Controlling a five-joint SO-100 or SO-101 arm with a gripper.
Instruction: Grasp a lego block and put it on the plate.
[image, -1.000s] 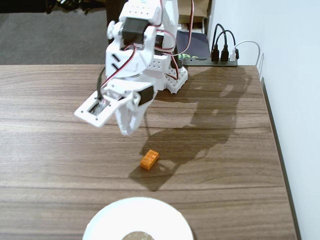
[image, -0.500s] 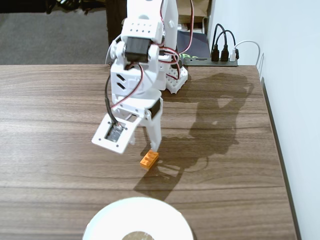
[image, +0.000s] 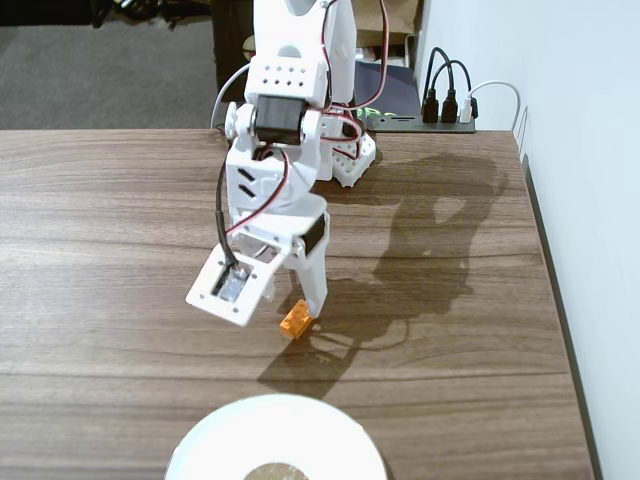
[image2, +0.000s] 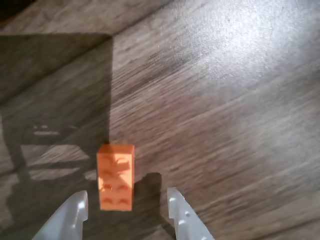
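Note:
The orange lego block (image: 294, 320) lies flat on the wooden table, studs up. In the wrist view the block (image2: 116, 176) sits just ahead of my white gripper (image2: 126, 197), its near end level with the fingertips and nearer the left one. The gripper (image: 300, 308) is open and lowered over the block, not touching it. The white plate (image: 275, 440) with a greyish-brown centre lies at the near edge of the table in the fixed view, below the block and partly cut off.
The arm's base (image: 345, 150) stands at the back of the table. A power strip with plugs (image: 440, 115) lies behind it near the white wall on the right. The arm casts a dark shadow (image: 430, 240) to its right.

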